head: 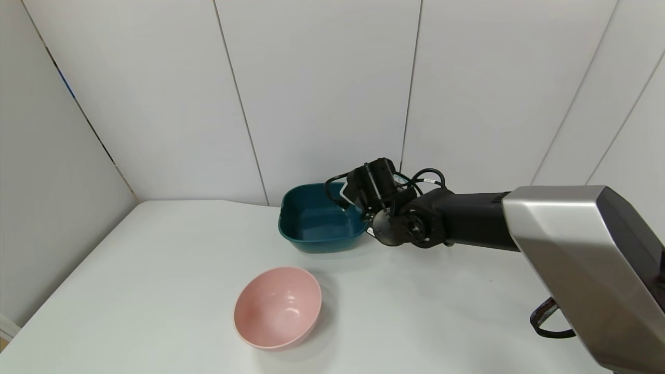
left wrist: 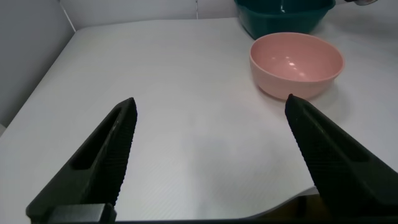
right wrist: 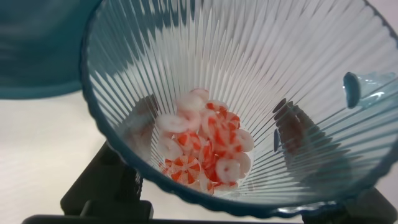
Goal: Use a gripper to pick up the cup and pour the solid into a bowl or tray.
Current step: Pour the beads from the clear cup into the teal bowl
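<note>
My right gripper (head: 366,195) is shut on the cup, a translucent light-blue ribbed mug (right wrist: 249,68), and holds it at the right rim of the dark teal basin (head: 316,221). In the head view the gripper hides nearly all of the cup. In the right wrist view the solid (right wrist: 208,146), orange-red and white round pieces, lies heaped in the cup's bottom. A black finger (right wrist: 102,186) shows outside the cup wall, and the basin (right wrist: 37,50) lies just beyond the cup's rim. The basin looks empty. My left gripper (left wrist: 211,99) is open and empty above the table's near part.
A round pink bowl (head: 278,306) stands empty on the white table in front of the basin; it also shows in the left wrist view (left wrist: 296,62). White wall panels close the back and left. The table's front edge (left wrist: 292,202) is near my left gripper.
</note>
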Robot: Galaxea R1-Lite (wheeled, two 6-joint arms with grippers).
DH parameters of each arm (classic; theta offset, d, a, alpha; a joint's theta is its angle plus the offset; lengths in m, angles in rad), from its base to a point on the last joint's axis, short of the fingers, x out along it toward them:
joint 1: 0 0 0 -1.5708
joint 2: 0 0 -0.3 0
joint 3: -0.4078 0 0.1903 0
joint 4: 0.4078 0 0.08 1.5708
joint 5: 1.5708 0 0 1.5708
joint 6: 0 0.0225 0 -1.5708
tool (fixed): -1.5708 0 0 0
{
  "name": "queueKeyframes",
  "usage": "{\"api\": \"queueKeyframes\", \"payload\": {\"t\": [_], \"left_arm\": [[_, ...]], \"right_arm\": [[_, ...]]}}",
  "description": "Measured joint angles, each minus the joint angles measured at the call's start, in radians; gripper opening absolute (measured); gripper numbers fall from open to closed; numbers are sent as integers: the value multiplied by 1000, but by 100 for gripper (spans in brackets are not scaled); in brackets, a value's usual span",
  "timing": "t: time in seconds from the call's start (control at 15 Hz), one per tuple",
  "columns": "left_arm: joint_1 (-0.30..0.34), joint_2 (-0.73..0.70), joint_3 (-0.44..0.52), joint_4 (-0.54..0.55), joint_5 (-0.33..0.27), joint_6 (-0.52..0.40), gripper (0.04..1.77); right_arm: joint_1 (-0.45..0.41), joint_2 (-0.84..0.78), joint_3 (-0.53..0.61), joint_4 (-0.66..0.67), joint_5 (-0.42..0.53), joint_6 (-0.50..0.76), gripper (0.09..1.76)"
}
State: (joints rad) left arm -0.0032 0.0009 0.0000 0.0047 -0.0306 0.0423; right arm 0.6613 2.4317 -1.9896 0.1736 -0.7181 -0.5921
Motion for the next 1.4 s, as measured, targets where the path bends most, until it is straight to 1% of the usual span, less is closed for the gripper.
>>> {"api": "queueKeyframes", "payload": {"t": [0.2, 0.4, 0.53, 0.73, 0.87, 0.93, 1.07, 1.2, 1.4], "left_arm": [[0, 0, 0, 0, 0, 0, 172], [0, 0, 0, 0, 0, 0, 172], [0, 0, 0, 0, 0, 0, 172], [0, 0, 0, 0, 0, 0, 172], [0, 0, 0, 0, 0, 0, 172], [0, 0, 0, 0, 0, 0, 172], [0, 0, 0, -1, 0, 0, 172], [0, 0, 0, 0, 0, 0, 172], [0, 0, 0, 0, 0, 0, 172]], "right_arm": [[12, 7, 0, -13, -47, -85, 134], [13, 13, 0, -81, -94, -208, 134], [12, 20, 0, -178, -123, -326, 134], [1, 39, 0, -351, -130, -534, 134], [-4, 59, 0, -462, -152, -652, 134], [-1, 71, 0, -498, -164, -686, 134], [2, 92, 0, -527, -172, -736, 134], [6, 106, 0, -535, -174, -760, 134], [11, 114, 0, -548, -176, -837, 134]]}}
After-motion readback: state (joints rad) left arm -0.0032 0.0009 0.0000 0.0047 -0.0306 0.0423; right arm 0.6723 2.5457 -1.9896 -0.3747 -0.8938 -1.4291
